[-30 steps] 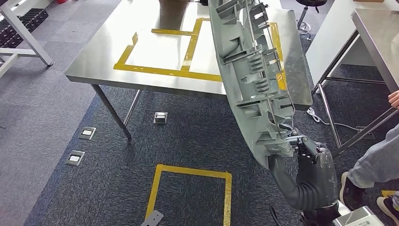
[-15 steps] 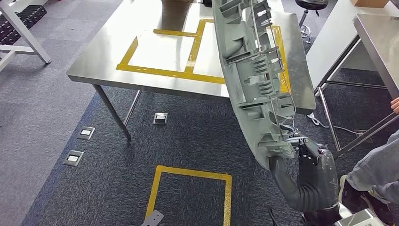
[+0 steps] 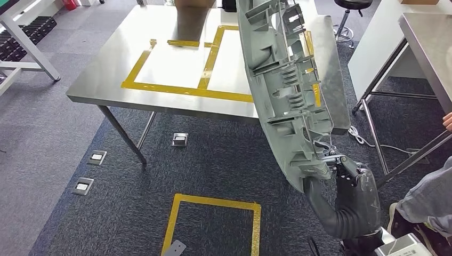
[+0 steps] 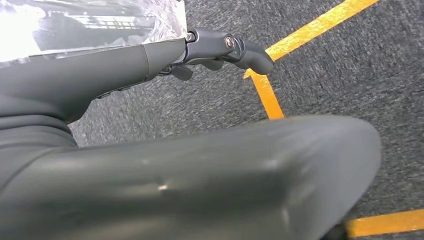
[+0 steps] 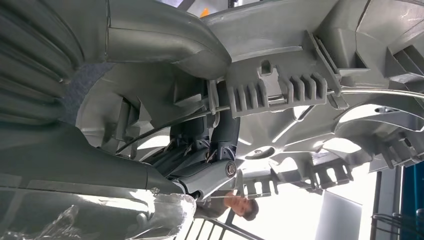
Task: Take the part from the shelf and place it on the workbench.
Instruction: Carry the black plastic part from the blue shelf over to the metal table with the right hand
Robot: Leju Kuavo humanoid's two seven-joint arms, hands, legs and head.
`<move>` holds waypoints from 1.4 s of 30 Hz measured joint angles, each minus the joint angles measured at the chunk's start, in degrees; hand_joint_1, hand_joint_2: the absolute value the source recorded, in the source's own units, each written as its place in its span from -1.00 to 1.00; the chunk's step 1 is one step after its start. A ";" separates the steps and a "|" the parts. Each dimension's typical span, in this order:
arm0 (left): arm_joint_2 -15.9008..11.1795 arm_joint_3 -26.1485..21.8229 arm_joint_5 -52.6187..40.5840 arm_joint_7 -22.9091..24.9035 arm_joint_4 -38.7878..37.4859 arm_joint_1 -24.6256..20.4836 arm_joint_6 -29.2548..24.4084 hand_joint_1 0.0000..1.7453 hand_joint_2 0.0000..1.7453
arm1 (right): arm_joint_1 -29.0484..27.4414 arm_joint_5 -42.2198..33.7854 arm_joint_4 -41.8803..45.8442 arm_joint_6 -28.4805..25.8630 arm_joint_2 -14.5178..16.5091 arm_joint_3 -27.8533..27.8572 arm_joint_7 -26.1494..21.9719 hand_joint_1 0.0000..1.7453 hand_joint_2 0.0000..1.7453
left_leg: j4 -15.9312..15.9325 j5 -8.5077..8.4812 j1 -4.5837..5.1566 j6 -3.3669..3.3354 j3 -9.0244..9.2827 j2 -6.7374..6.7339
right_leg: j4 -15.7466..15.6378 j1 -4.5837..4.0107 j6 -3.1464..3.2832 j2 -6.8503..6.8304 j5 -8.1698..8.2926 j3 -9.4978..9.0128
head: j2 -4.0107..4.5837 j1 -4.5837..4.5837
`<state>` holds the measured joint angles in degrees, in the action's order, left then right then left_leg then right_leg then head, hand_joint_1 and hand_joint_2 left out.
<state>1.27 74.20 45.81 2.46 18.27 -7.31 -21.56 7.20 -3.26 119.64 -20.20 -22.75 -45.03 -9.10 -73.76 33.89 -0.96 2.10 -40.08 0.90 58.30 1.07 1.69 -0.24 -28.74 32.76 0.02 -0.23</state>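
The part [image 3: 282, 80] is a long curved grey plastic panel with ribs and clips, standing almost upright in the head view, its top end in front of the workbench. My right hand [image 3: 353, 178] grips its lower end; in the right wrist view the dark fingers [image 5: 212, 147] curl around a rib and a thin metal rod of the part [image 5: 300, 60]. The workbench [image 3: 160, 42] is a steel table marked with yellow tape rectangles, ahead and to the left. My left hand [image 4: 220, 47] hangs over the carpet, fingers stretched out and holding nothing.
A person sits at the right, with a leg [image 3: 426, 194] and a hand [image 3: 448, 121] beside a second steel table [image 3: 426, 37]. A yellow tape square [image 3: 213, 205] and floor sockets [image 3: 180, 140] mark the carpet. A white frame [image 3: 26, 48] stands far left.
The whole picture has shifted a little, so the camera moved; the workbench now shows slightly further left. My right hand still holds the part the same way.
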 joint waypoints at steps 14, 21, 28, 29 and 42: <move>-0.09 -0.04 -0.18 0.10 0.05 -0.12 -0.04 -1.00 1.00 | 0.05 0.00 0.07 0.26 -0.03 0.37 -0.01 1.00 1.00 | 15.79 -5.92 0.37 -4.04 7.41 0.21 | 13.27 -0.26 -2.88 -0.16 -6.80 5.29 | 0.00 0.50; 0.14 -0.04 -0.18 0.19 0.07 0.27 -0.04 -1.00 1.00 | 0.00 -0.01 -0.03 0.26 -0.04 0.43 -0.02 1.00 1.00 | 15.91 -2.23 0.54 -2.98 11.71 0.90 | 1.72 -0.99 -1.33 -0.06 4.13 5.99 | 0.00 0.78; 0.21 -0.02 -0.21 0.42 0.11 -0.41 -0.05 -1.00 1.00 | 0.03 -0.07 -0.05 0.18 -0.02 0.54 0.04 1.00 1.00 | 6.46 0.52 0.49 -1.14 7.94 0.16 | -0.84 -0.59 0.73 -0.14 2.48 1.92 | 0.01 0.29; 0.20 -0.02 -0.21 0.44 0.11 -0.36 -0.05 -1.00 1.00 | 0.02 -0.07 -0.06 0.17 -0.02 0.53 0.03 1.00 1.00 | 3.29 2.00 0.40 -0.90 5.86 0.09 | -0.92 -0.56 0.78 -0.13 1.98 1.24 | 0.00 0.15; 0.04 -0.06 -0.23 0.44 0.13 0.01 -0.17 -1.00 1.00 | -0.01 -0.09 -0.05 0.05 -0.03 0.65 -0.02 1.00 1.00 | 15.61 -7.76 0.39 -3.76 4.68 -0.40 | 4.03 -0.48 -2.26 0.24 -3.85 -1.05 | 0.01 0.13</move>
<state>1.31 74.14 45.58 2.90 18.40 -7.30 -21.74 7.19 -3.34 119.59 -20.15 -22.78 -44.38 -9.13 -58.15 26.12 -0.56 -1.66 -35.40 0.50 62.33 0.59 -0.58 0.00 -32.59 31.71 0.03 -0.10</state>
